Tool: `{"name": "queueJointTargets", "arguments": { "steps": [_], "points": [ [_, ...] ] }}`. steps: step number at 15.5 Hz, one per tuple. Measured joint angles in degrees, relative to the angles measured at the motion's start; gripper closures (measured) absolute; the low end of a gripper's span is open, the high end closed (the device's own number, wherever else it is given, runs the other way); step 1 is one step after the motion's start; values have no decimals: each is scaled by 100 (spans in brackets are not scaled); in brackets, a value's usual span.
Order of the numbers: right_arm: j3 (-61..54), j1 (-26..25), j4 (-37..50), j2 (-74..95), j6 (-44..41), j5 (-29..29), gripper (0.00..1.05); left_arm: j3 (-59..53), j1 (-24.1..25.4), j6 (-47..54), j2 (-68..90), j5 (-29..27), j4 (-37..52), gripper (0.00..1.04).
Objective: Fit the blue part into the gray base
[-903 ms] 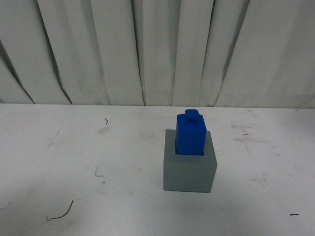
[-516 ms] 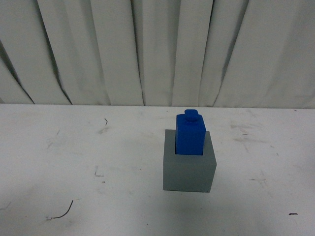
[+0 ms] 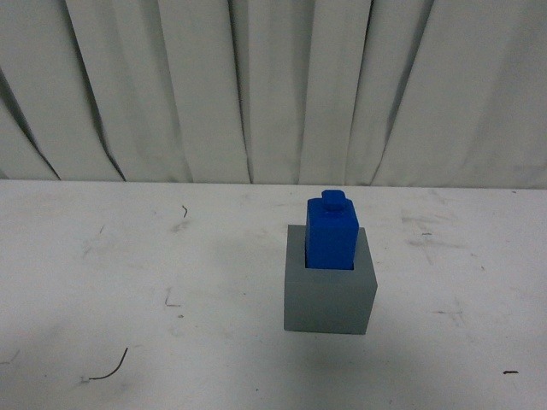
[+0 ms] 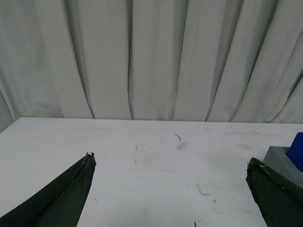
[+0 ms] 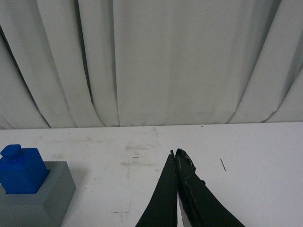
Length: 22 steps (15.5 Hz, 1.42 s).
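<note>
The blue part (image 3: 332,232) stands upright in the recess of the gray base (image 3: 330,295) right of the table's middle, its knob on top. Neither arm shows in the front view. In the left wrist view my left gripper (image 4: 170,161) is open over bare table, with nothing between its fingers; the gray base (image 4: 279,158) and a sliver of the blue part (image 4: 297,150) lie at the picture's edge beside one finger. In the right wrist view my right gripper (image 5: 175,152) is shut and empty, well apart from the blue part (image 5: 21,171) sitting in the gray base (image 5: 47,196).
A white table (image 3: 154,282) with scuff marks and small dark scratches carries the base. Pleated white curtains (image 3: 256,85) hang close behind the table's far edge.
</note>
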Motion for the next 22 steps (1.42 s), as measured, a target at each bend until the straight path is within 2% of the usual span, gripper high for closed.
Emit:
{"name": "queueJointTargets", "arguments": {
  "steps": [7, 13, 22],
  "points": [
    [-435, 7, -581, -986, 7, 9, 103, 0, 0, 0, 0, 0, 2, 7],
    [-437, 7, -1589, -2131, 15, 9, 103, 0, 0, 0, 0, 0, 0, 7],
    [-437, 7, -2643, -3204, 20, 9, 103, 0, 0, 0, 0, 0, 0, 7]
  ]
}}
